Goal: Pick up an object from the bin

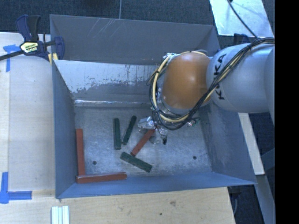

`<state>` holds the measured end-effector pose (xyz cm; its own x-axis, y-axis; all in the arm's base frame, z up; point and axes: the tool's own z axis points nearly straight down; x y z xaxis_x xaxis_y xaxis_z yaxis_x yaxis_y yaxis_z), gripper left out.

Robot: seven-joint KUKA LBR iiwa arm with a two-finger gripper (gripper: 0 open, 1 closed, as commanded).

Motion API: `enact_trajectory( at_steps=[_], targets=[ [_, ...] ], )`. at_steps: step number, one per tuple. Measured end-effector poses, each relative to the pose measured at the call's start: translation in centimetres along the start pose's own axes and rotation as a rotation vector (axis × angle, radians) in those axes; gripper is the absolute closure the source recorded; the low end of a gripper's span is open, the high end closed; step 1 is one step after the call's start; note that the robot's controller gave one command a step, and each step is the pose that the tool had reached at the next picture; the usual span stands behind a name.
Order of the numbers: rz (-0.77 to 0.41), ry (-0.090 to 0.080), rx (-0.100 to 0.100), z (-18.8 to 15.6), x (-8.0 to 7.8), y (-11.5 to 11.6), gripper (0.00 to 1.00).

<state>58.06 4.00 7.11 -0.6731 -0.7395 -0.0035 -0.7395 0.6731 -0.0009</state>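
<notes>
Gripper (156, 132) low at 1 o'clock end of red stick (141, 143), spread or pinching cannot tell; centre squarely across it before lifting.

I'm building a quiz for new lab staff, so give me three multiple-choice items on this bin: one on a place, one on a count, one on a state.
1. Where in the bin is the gripper?
A) at the left front corner
B) at the upper end of the slanted red stick mid-floor
C) against the left wall

2. How many green sticks lie in it?
A) one
B) three
C) five

3. How does the left red stick lie?
A) flat along the left wall
B) standing on end
C) across a green stick

Key:
1 B: the gripper hangs right at that stick's top end.
2 B: two lie side by side, and a darker one lies nearer the front.
3 A: it runs flat along the wall's foot.
</notes>
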Motion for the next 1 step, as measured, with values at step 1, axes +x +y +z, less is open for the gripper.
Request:
enact_trajectory(
  at_steps=[1],
  targets=[
    [0.036,-0.006,0.007,-16.54,-1.17,0.39,1.0]
  ],
)
